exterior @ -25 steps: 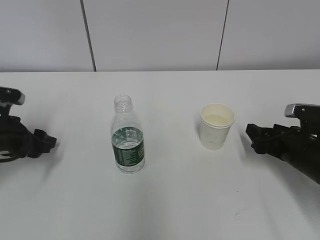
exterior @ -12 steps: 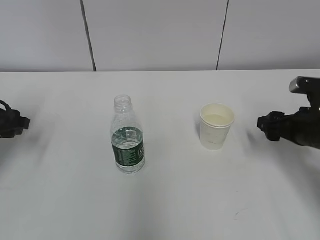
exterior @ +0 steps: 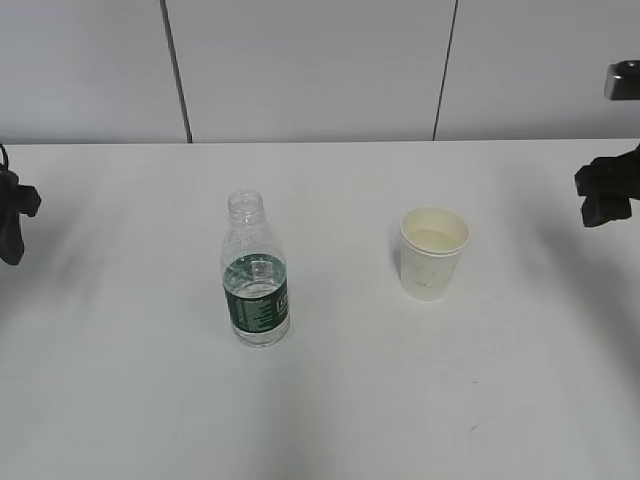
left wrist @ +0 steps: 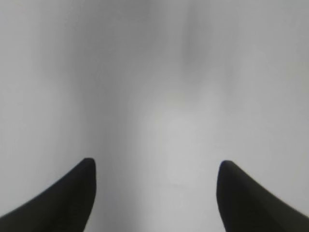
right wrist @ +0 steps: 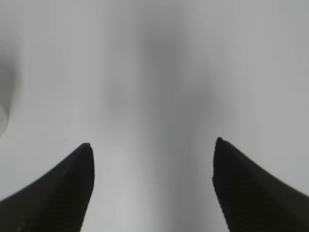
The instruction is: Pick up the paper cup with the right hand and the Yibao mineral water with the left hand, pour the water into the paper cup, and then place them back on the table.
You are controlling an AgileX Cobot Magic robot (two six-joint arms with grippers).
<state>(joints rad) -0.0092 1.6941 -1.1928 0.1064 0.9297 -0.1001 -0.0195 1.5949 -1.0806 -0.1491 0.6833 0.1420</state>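
Observation:
The Yibao mineral water (exterior: 256,277), a clear ribbed bottle with a dark green label and no cap, stands upright on the white table (exterior: 350,400), left of centre. The white paper cup (exterior: 433,252) stands upright to its right, with liquid inside. My left gripper (exterior: 14,215) is at the far left edge, far from the bottle. My right gripper (exterior: 604,195) is at the far right edge, raised, far from the cup. In the left wrist view (left wrist: 154,166) and the right wrist view (right wrist: 152,147) the fingers stand wide apart over bare table, holding nothing.
A grey panelled wall (exterior: 320,70) runs behind the table's far edge. A blurred pale shape (right wrist: 6,96) sits at the left edge of the right wrist view.
Both arms have pulled back outward and upward, the left toward the left edge, the right toward the upper right. The bottle and the cup have not moved.

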